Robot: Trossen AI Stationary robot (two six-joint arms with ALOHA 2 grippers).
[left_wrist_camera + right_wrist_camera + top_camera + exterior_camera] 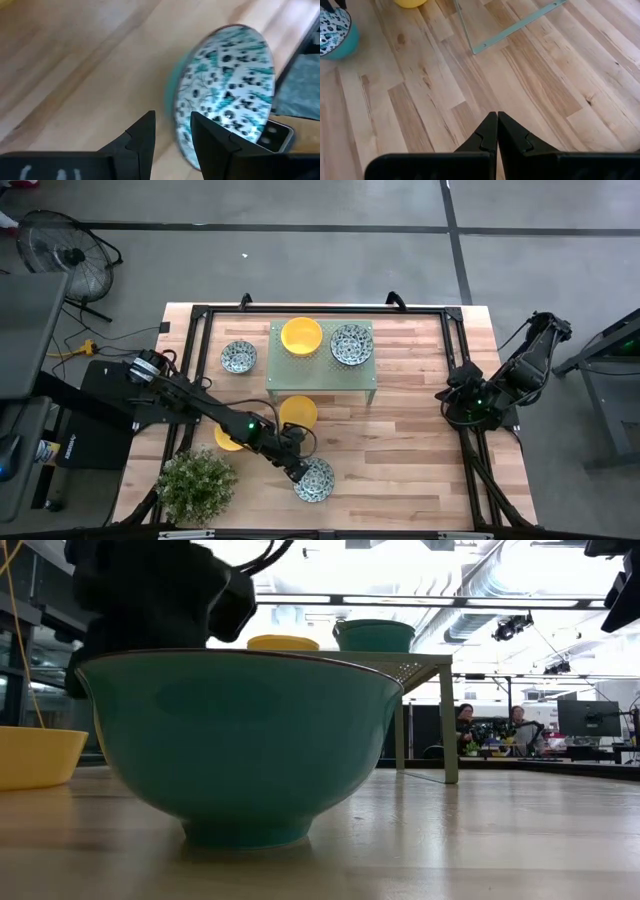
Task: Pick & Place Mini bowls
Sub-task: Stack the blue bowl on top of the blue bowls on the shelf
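Holding the left tool half-open beside the patterned bowl at the table's front edge, I'm risking clipping its rim and tipping it; right tool is idling closed.
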